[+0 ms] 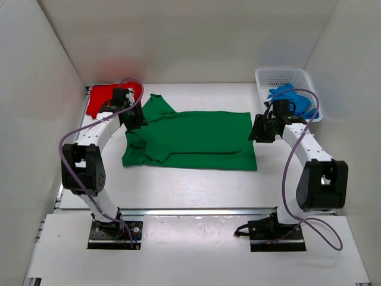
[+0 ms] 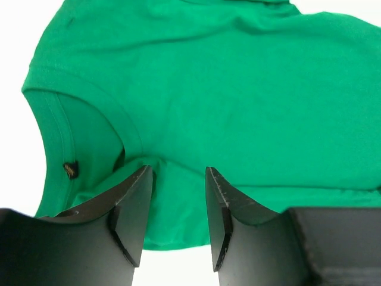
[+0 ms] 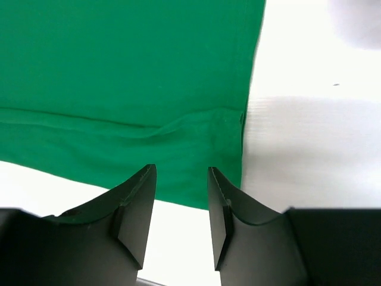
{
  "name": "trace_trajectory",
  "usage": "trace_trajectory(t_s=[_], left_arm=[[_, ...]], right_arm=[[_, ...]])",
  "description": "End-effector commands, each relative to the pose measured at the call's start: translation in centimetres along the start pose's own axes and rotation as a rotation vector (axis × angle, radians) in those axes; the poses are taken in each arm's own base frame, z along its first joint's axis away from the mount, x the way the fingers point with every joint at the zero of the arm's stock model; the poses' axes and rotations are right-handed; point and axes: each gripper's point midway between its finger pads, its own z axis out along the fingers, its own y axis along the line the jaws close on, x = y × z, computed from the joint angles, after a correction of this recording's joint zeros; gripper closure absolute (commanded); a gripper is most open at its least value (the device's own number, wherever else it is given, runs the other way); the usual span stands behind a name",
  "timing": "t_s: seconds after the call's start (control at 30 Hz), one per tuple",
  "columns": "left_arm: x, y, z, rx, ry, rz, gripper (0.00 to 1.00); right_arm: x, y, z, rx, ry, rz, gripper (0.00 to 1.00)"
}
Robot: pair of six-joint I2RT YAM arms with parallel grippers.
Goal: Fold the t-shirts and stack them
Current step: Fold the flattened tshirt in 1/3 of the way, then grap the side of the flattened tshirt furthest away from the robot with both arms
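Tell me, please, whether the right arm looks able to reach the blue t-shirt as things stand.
Probably yes: the blue t-shirt lies in the open-topped white basket just beyond the right pincer, which is open and holds nothing, and nothing stands between them.

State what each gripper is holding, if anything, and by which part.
Nothing is held: the left gripper and the right gripper both stand open over the green shirt.
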Motion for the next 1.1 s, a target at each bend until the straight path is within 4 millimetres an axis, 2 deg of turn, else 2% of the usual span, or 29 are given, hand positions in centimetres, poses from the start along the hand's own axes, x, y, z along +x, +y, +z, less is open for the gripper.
trace_trajectory(t_s=[0.0, 0.07, 0.2, 0.23, 0.3, 0.4, 0.53, 0.67, 0.7, 0.77, 0.8, 0.83, 0.9, 0.97, 1.0, 1.07], left_arm=[[-0.5, -1.1, -2.6, 0.046, -0.072, 0.004, 0.48], [0.6, 0.0, -2.9, 0.010, -0.059, 0.014, 0.47], [5.0, 1.4, -3.0, -0.053, 0.001, 0.076, 0.46], [5.8, 1.4, -2.7, -0.062, 0.013, 0.097, 0.49], [8.0, 1.8, -2.2, -0.073, 0.046, 0.104, 0.57], [9.5, 2.0, -0.9, -0.101, 0.071, 0.120, 0.56], [10.2, 2.5, 1.0, -0.185, 0.098, 0.177, 0.53], [11.2, 3.1, 2.1, -0.243, 0.160, 0.222, 0.54], [11.9, 3.3, 2.1, -0.255, 0.195, 0.232, 0.54], [13.5, 3.7, 1.8, -0.267, 0.270, 0.246, 0.52], [14.5, 3.9, 1.6, -0.271, 0.303, 0.255, 0.52], [15.1, 4.1, 1.3, -0.279, 0.325, 0.270, 0.53], [16.2, 4.2, 0.7, -0.279, 0.352, 0.284, 0.52], [17.7, 4.4, 0.2, -0.277, 0.396, 0.296, 0.54], [18.3, 4.5, -0.2, -0.277, 0.408, 0.303, 0.54], [19.6, 4.4, -1.1, -0.264, 0.436, 0.321, 0.56]], right_arm=[[-1.4, -0.2, -1.0, 0.030, -0.103, -0.038, 0.63], [-0.6, -0.7, -0.9, 0.058, -0.092, -0.051, 0.62], [2.3, -1.0, -0.1, 0.039, -0.043, -0.052, 0.62], [3.0, -0.6, 0.1, 0.015, -0.037, -0.057, 0.63], [3.7, 0.2, 0.6, -0.013, -0.030, -0.066, 0.75], [5.1, 1.6, 2.0, -0.050, 0.002, -0.092, 0.91], [5.8, 3.3, 4.2, -0.090, 0.016, -0.115, 0.95], [6.3, 3.5, 6.1, -0.095, 0.047, -0.086, 0.96], [7.0, 3.5, 6.6, -0.090, 0.081, -0.080, 0.96], [7.4, 2.6, 6.7, -0.050, 0.104, -0.063, 0.96], [8.2, 2.3, 7.0, -0.032, 0.134, -0.062, 0.96], [8.7, 2.0, 6.8, -0.017, 0.149, -0.060, 0.96], [10.7, 1.0, 6.2, 0.028, 0.212, -0.050, 0.96], [11.6, 0.5, 5.5, 0.037, 0.237, -0.037, 0.97], [12.9, 0.0, 5.4, 0.047, 0.271, -0.026, 0.97], [13.6, 0.1, 4.6, 0.036, 0.277, -0.019, 0.96]])
